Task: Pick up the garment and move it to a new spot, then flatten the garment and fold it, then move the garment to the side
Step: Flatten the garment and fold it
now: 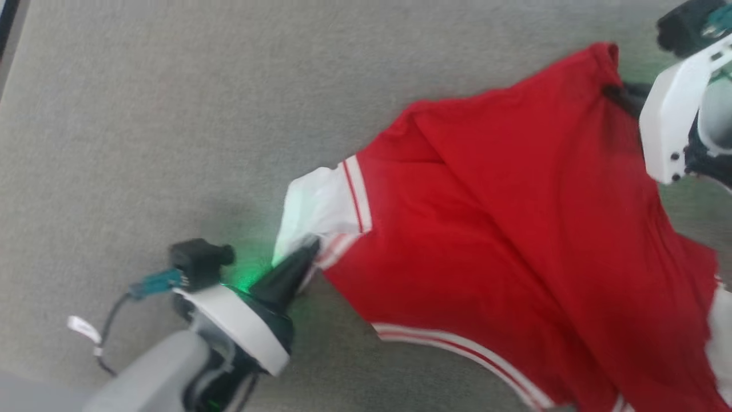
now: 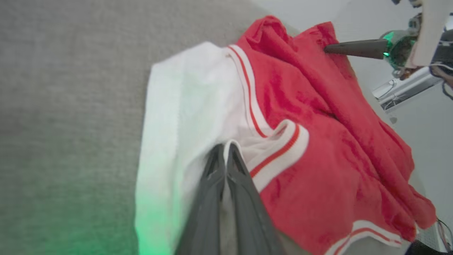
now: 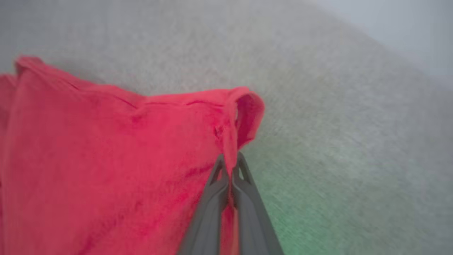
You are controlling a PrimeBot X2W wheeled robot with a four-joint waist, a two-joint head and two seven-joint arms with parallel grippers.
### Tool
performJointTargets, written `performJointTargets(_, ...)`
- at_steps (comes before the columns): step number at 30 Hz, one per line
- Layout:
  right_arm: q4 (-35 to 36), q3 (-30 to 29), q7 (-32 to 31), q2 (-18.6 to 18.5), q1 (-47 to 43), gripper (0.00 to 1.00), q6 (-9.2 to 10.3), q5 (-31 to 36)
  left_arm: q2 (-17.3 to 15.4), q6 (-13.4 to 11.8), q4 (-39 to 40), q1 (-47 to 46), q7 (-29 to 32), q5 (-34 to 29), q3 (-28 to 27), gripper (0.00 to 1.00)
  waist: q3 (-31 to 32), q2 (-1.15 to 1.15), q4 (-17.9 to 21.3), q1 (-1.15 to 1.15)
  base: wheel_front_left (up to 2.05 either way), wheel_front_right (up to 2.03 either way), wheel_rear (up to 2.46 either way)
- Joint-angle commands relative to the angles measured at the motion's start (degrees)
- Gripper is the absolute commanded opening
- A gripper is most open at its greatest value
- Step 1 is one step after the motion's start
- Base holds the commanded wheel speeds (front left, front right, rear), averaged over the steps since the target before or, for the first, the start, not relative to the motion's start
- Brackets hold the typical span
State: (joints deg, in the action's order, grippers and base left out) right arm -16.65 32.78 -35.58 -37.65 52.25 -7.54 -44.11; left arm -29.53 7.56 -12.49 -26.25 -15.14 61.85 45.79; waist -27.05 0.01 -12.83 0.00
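Note:
The garment (image 1: 503, 229) is a red shirt with white sleeves and red-and-white striped trim, spread with wrinkles over the grey surface from centre to lower right. My left gripper (image 1: 309, 252) is shut on the white sleeve near the striped armhole trim; the left wrist view shows its fingers pinching white cloth (image 2: 225, 150) of the garment (image 2: 318, 148). My right gripper (image 1: 615, 91) is shut on a red hem corner at the upper right; its wrist view shows red fabric (image 3: 141, 159) squeezed between the closed tips (image 3: 230, 163). The right gripper (image 2: 327, 49) also appears in the left wrist view.
A grey, carpet-like surface (image 1: 171, 114) lies under everything, wide and bare to the left and top. A dark edge (image 1: 7, 23) runs along the far upper left. A pale floor or wall (image 2: 417, 117) lies beyond the surface's edge in the left wrist view.

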Motion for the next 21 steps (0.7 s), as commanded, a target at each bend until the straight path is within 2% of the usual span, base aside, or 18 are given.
performJointTargets(1,-0.8,-0.8,1.4,0.5,1.0,0.0,0.11,-0.6,-0.9,-0.2,-0.1,-1.1,0.0,0.6,-0.4,0.0,2.2,-0.01,2.3,0.0,0.0,0.0,0.0)
performJointTargets(5,-5.4,-4.0,7.3,2.2,2.0,0.0,0.11,-1.8,-4.2,-0.2,0.1,-4.0,0.1,1.8,-0.2,0.0,4.5,-0.01,5.4,0.0,0.0,0.0,0.0)
performJointTargets(10,-10.9,-8.3,13.7,3.1,5.2,0.0,0.11,-2.6,-6.6,-0.2,0.9,-12.7,3.1,7.7,0.8,0.0,4.8,-0.01,8.8,0.0,0.0,0.0,0.0)
performJointTargets(13,-14.7,-11.2,17.0,3.7,8.9,0.0,0.1,-2.0,-6.2,-0.2,-1.3,-21.1,5.7,11.3,0.0,0.0,3.5,-0.01,10.1,0.0,0.0,0.0,0.0)
performJointTargets(17,-19.5,-14.3,22.0,4.7,15.8,0.0,0.1,0.5,-4.0,-0.2,-7.7,-33.9,7.6,14.7,-2.3,0.0,0.5,-0.01,11.7,0.0,0.0,0.0,0.0)
performJointTargets(21,-24.7,-17.4,26.2,5.9,23.7,0.0,0.11,3.2,-2.0,-0.2,-16.5,-46.8,9.9,14.7,-3.6,0.0,-2.9,-0.01,13.0,0.0,0.0,0.0,0.0)
